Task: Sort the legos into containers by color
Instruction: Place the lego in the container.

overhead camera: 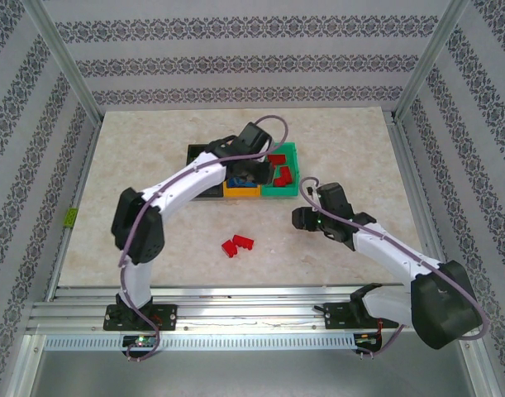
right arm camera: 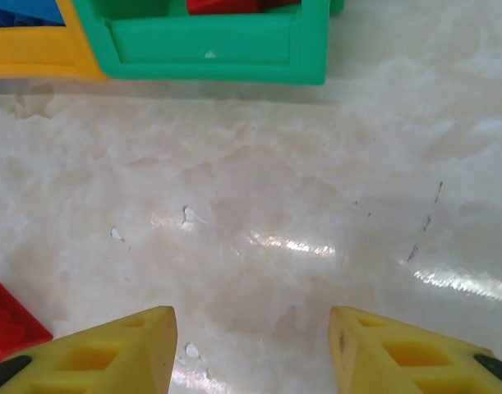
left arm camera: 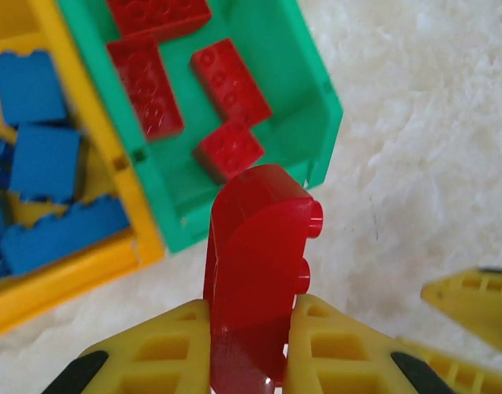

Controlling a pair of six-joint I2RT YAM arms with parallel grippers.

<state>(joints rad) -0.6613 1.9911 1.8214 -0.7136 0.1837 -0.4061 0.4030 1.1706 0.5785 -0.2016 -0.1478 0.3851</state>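
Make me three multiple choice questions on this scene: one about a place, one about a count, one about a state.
1. Which bin holds the blue bricks? A black. B green. C orange.
2. How many red bricks lie loose on the table? A two. B none. C five.
3. The left gripper is: A open. B shut on a red brick. C shut on a blue brick.

Answers:
1 C: the blue ones lie inside the orange bin.
2 A: a pair lies near the table's middle in the top view.
3 B: the wrist view shows the brick clamped between the jaws.
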